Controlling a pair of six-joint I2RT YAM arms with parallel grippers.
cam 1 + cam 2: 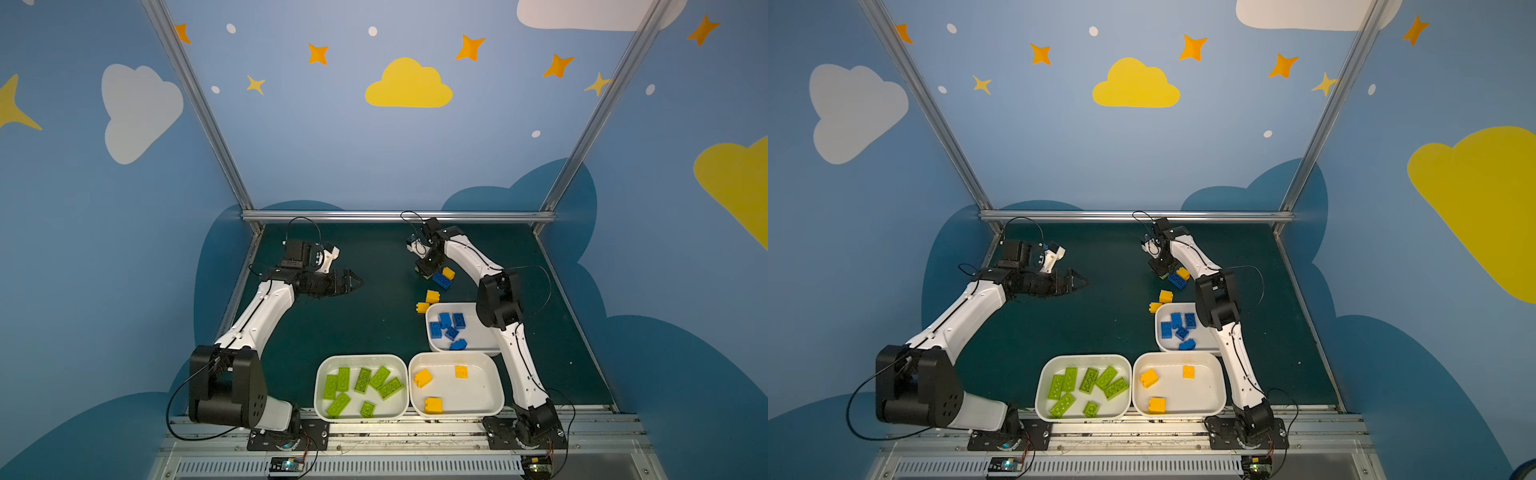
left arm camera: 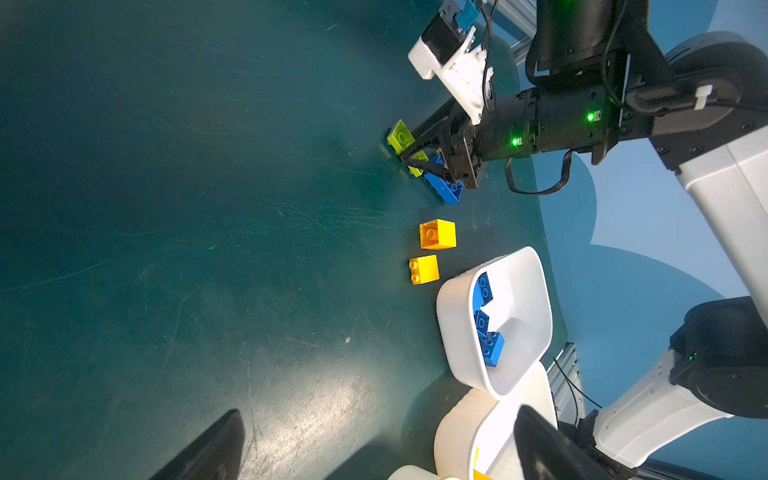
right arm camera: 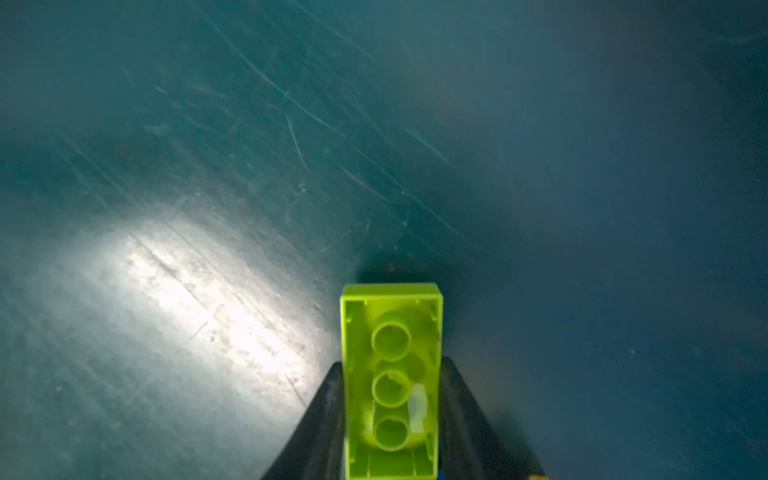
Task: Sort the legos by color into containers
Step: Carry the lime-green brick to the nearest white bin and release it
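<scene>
Grips lime-green brick [image 3: 390,328] across long sides w/ R claw [image 3: 391,365], for lift to green tray [image 1: 318,388]; holds L claw [image 1: 351,281] wide, idle.

Dim wrist pics, glare on mat [image 3: 199,299], soft focus, fisheye edges

The table [image 1: 374,324] is dark teal with pale scratches. Three white trays [image 1: 465,395] hold lime-green bricks [image 1: 343,379], blue bricks [image 1: 445,320] and yellow bricks [image 1: 423,378]. A single lime-green brick [image 3: 390,374] sits between black fingers [image 3: 324,424]. The walls [image 1: 311,145] are blue, patterned with yellow and white clouds and orange stars.
</scene>
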